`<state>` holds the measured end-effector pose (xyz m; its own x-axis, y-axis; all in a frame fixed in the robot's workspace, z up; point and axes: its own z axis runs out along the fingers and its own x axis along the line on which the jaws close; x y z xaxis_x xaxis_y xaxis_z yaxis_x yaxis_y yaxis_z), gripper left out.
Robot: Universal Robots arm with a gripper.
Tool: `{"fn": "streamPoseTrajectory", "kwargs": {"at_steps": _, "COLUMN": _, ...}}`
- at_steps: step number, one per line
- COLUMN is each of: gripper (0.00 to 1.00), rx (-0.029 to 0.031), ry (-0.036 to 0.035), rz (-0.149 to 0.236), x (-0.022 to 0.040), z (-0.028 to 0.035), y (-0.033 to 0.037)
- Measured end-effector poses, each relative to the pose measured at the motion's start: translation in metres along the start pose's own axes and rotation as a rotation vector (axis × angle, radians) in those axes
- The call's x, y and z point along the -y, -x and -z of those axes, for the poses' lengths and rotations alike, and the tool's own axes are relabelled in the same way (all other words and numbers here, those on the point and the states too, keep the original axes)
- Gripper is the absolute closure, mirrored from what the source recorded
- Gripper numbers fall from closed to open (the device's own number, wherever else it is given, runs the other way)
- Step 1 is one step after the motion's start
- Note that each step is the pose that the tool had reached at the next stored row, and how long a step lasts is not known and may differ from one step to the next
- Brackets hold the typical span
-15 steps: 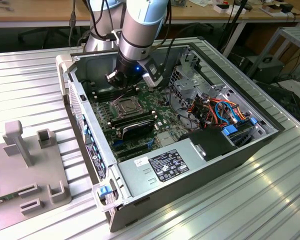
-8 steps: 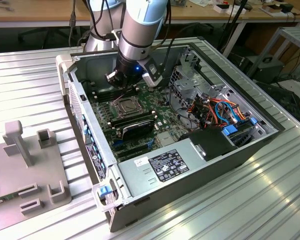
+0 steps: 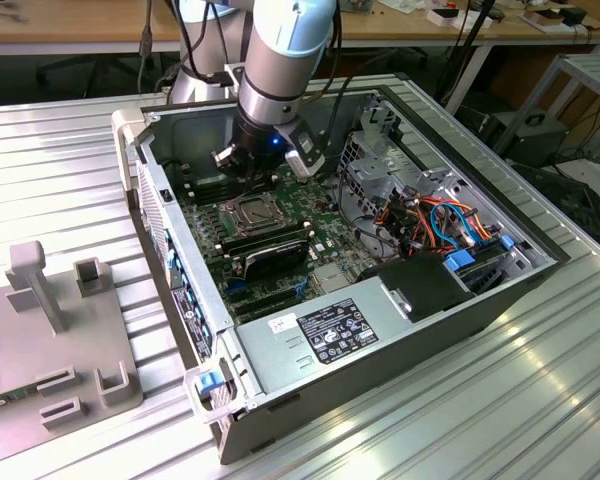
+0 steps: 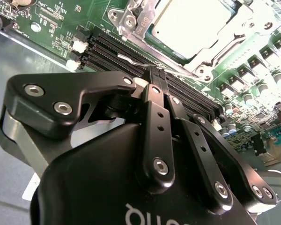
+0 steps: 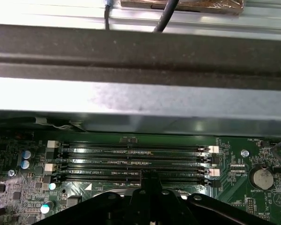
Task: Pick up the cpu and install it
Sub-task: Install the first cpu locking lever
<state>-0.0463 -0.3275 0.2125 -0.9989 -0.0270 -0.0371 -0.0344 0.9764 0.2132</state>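
One arm reaches straight down into the open computer case [image 3: 540,270], its gripper [image 4: 158,72] poised over the black memory slots [image 5: 131,161] beside the socket [image 3: 255,212]. Its fingers [image 4: 152,101] are pressed together, holding nothing that I can see. The cpu [image 4: 189,23] sits in the socket, partly hidden by the frame.
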Motion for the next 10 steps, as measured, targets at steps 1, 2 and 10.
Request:
{"fn": "streamPoseTrajectory", "kwargs": {"at_steps": 1, "gripper": 0.89, "rx": 0.0, "ry": -0.0002, "rz": 0.0, "x": 0.0001, "z": -0.0003, "y": 0.0006}}
{"fn": "streamPoseTrajectory", "kwargs": {"at_steps": 2, "gripper": 0.89, "rx": 0.0, "ry": -0.0005, "rz": 0.0, "x": 0.0002, "z": -0.0007, "y": 0.0014}}
{"fn": "streamPoseTrajectory", "kwargs": {"at_steps": 10, "gripper": 0.89, "rx": 0.0, "ry": -0.002, "rz": 0.0, "x": 0.001, "z": -0.0042, "y": 0.0027}}
